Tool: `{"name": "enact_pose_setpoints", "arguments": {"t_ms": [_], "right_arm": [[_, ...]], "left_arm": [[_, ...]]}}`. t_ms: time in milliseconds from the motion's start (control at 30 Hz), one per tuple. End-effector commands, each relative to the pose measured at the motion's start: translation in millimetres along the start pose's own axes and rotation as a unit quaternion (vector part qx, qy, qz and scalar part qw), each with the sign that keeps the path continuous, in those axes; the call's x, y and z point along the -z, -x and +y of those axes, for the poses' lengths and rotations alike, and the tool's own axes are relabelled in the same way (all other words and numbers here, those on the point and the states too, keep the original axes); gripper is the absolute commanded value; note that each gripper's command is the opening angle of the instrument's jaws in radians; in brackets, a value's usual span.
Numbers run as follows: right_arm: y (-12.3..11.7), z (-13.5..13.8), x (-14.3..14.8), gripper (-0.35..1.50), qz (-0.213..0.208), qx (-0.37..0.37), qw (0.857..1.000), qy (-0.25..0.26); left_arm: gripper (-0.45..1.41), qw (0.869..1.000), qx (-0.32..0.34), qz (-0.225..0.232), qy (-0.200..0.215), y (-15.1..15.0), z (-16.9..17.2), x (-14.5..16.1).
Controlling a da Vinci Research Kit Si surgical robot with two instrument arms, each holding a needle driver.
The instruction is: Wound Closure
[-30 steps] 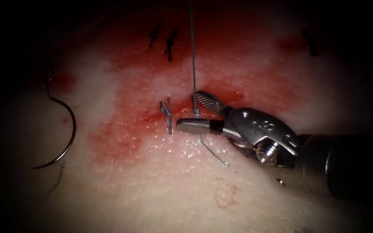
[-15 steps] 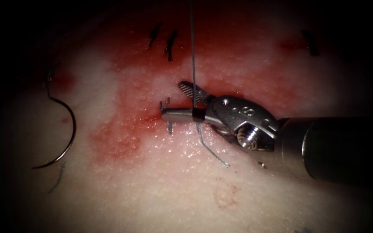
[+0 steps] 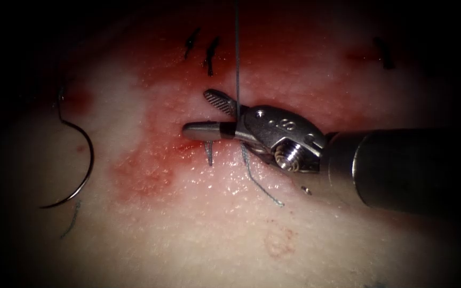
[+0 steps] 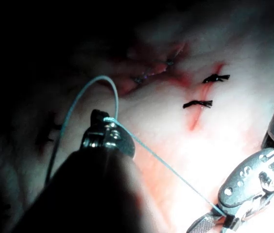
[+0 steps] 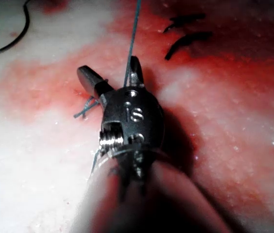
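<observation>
My right tool (image 3: 197, 113) reaches in from the right over the red-stained tissue (image 3: 230, 240), its jaws open and holding nothing. A taut thread (image 3: 237, 53) drops straight down and passes between those jaws close to the hinge, as the right wrist view also shows (image 5: 129, 53). In the left wrist view my left tool (image 4: 103, 119) is shut on this thread (image 4: 166, 165), which stretches away to the right tool's metal wrist (image 4: 246, 187). The curved needle (image 3: 84, 160) lies free on the tissue at the far left, outside the tissue, held by neither tool.
A tied stitch (image 3: 208, 152) sits just under the right tool's lower jaw, and a loose thread tail (image 3: 262, 186) trails below the tool. Dark finished stitches (image 3: 209, 53) lie further back, with another at the far right (image 3: 385, 53). Red fluid (image 3: 145, 170) stains the middle.
The right tool has slid left and slightly up with its jaws open. The taut thread, first near the jaw tips, now lies deep between them by the hinge. The needle has not moved.
</observation>
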Motion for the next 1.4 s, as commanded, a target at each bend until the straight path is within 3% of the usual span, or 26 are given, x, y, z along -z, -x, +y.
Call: {"name": "enact_pose_setpoints", "arguments": {"t_ms": [33, 100, 133, 200, 233, 500, 600, 733, 933, 967, 1000, 1033, 1067, 1100, 1167, 1267, 1300, 1400], "right_arm": [[0.6, -0.4, -0.8, 1.28, 0.0, 0.001, 1.0, -0.008], [0.6, -0.3, -0.8, 1.23, 0.001, 0.001, 1.0, -0.009], [0.7, -0.2, -0.8, 1.01, 0.003, 0.007, 1.0, -0.008], [0.8, -0.2, -0.6, 0.04, 0.012, 0.016, 1.0, 0.004], [0.7, -0.1, -0.5, -0.35, 0.014, 0.015, 1.0, 0.017], [-0.2, 0.2, -0.2, -0.35, 0.037, 0.018, 0.999, 0.014], [0.1, 0.5, 1.4, 1.21, 0.035, 0.005, 0.999, 0.007], [0.7, 1.0, 4.0, 1.4, 0.032, -0.016, 0.999, 0.001], [2.6, 0.2, 10.1, 1.38, 0.016, -0.016, 1.0, -0.006], [2.9, -0.2, 11.3, 1.3, 0.009, 0.043, 0.999, -0.02], [3.2, -0.6, 12.2, 1.16, 0.004, 0.083, 0.996, -0.035], [3.4, -1.7, 13.9, 0.83, 0.001, 0.134, 0.989, -0.056], [3.4, -1.7, 13.9, 0.83, 0.001, 0.134, 0.989, -0.056], [3.3, -2.2, 14.5, 0.64, 0.004, 0.163, 0.984, -0.065], [2.8, -3.3, 15.5, 0.1, 0.007, 0.193, 0.977, -0.089], [1.8, -4.4, 16.0, 0.39, 0.006, 0.205, 0.974, -0.093], [1.2, -4.8, 16.0, 0.56, 0.004, 0.206, 0.974, -0.092], [0.3, -5.3, 15.7, 1.05, 0.002, 0.221, 0.971, -0.089]], "left_arm": [[-0.45, 1.0, -0.001, 0.002, 0.0, -0.1, -0.1, -0.7], [-0.45, 1.0, -0.001, 0.002, 0.0, -0.2, -0.1, -0.7], [-0.45, 1.0, -0.001, 0.003, 0.0, -0.2, -0.1, -0.7], [-0.45, 1.0, -0.001, 0.003, 0.0, -0.3, 0.0, -0.6], [-0.45, 1.0, -0.001, 0.004, 0.0, -0.4, 0.0, -0.6], [-0.45, 1.0, -0.003, 0.006, 0.0, -0.4, 0.4, -0.1], [-0.45, 1.0, -0.005, 0.007, 0.0, -0.4, 0.8, 0.2], [-0.45, 1.0, -0.005, 0.01, 0.0, -0.5, 0.9, 0.2], [-0.45, 1.0, -0.006, 0.025, -0.005, -1.4, 2.0, -0.9], [-0.45, 1.0, -0.007, 0.023, -0.005, -1.5, 2.3, -1.3], [-0.45, 1.0, -0.011, 0.024, -0.005, -1.7, 2.7, -1.8], [-0.45, 1.0, -0.014, 0.025, -0.003, -1.9, 3.6, -2.9], [-0.45, 1.0, -0.014, 0.025, -0.003, -1.9, 3.6, -2.9], [-0.45, 1.0, -0.017, 0.027, 0.002, -2.1, 4.2, -3.7], [-0.45, 0.999, -0.015, 0.027, 0.01, -2.2, 5.4, -5.1], [-0.45, 0.999, 0.012, 0.034, 0.017, -2.3, 7.1, -7.3], [0.05, 0.999, 0.029, 0.038, 0.023, -2.1, 7.7, -8.1], [0.79, 0.997, 0.056, 0.049, 0.02, -1.8, 8.7, -9.4]]}}
